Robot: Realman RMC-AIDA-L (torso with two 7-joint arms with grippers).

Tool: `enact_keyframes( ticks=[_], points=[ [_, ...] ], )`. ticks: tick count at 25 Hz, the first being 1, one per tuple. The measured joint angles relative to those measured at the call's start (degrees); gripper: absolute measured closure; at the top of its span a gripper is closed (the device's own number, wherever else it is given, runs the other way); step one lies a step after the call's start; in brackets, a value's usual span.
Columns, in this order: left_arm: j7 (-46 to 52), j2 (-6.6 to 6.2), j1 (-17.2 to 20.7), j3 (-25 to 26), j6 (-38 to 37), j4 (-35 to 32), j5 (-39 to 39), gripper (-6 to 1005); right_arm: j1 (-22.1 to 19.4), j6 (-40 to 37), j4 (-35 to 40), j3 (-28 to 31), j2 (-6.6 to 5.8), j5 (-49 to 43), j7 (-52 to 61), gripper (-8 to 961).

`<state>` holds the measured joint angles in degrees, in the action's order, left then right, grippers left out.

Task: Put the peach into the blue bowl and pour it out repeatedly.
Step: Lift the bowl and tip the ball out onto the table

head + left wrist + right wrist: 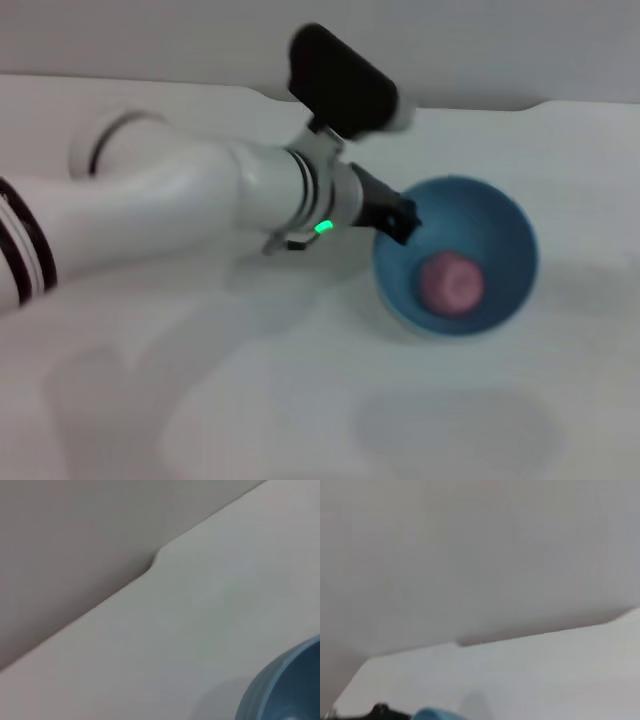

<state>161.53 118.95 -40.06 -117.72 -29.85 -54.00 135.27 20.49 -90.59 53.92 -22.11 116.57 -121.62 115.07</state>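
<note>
in the head view the left gripper (398, 216) is at the rim of the blue bowl (500, 230) on the white table (300, 400); i cannot tell if it grips the rim. the peach (451, 283) lies inside the bowl. the left wrist view shows part of the bowl's outer wall (285, 690). the right wrist view shows a small part of the bowl's rim (436, 714); the right gripper is not seen.

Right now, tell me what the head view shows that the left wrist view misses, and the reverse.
Only the head view shows the peach lying inside the blue bowl and the left hand at the bowl's rim. Only the left wrist view shows a close strip of the bowl's outer wall. Both share the bowl, the white table and its notched far edge.
</note>
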Motion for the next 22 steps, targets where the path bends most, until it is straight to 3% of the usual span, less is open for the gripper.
enact_keyframes(
  ticks=[8, 10, 11, 17, 22],
  points=[
    [-1.2, 0.07, 4.8, -15.6, 26.1, 1.6, 8.2, 1001, -4.1, -0.6, -1.9, 3.6, -0.40, 0.1, -0.6, 472],
    [-3.9, 0.13, 7.3, -20.9, 39.6, 4.7, 10.3, 1000, -4.3, -0.7, -3.5, 4.0, -0.49, 0.1, -1.5, 472],
    [-3.9, 0.13, 7.3, -20.9, 39.6, 4.7, 10.3, 1000, -4.3, -0.7, -3.5, 4.0, -0.49, 0.1, -1.5, 472],
    [-12.4, 0.13, 9.9, -26.2, 59.4, 10.8, 10.0, 1000, -4.0, -0.6, -5.4, 4.0, -1.04, 0.2, -1.6, 472],
    [-25.2, 0.15, 10.7, -27.4, 63.9, 11.4, 8.7, 1000, -3.6, -0.3, -5.6, 4.1, -1.06, 0.2, -1.7, 471]
  ],
)
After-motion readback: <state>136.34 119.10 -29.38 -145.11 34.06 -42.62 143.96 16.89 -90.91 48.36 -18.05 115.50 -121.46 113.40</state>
